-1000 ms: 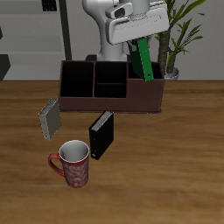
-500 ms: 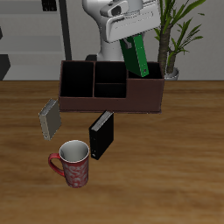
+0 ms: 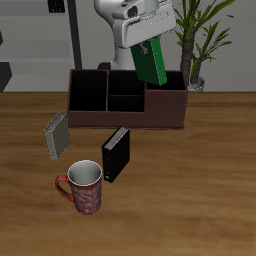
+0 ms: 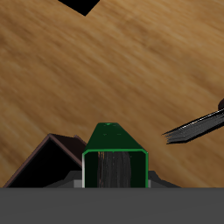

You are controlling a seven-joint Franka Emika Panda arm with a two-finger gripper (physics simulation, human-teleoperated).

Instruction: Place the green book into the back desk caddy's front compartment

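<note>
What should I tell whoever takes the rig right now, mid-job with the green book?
Gripper: shut on the green book, held tilted in the air above the back desk caddy.
Done: book picked up and carried over the caddy.
Left: line it up over the front compartment, the small middle cell, which is empty, then lower and release.
Nearby on the table, all apart from the caddy: black book, grey book, mug.

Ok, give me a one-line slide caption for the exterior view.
Gripper holds the green book tilted above the back desk caddy.
</note>
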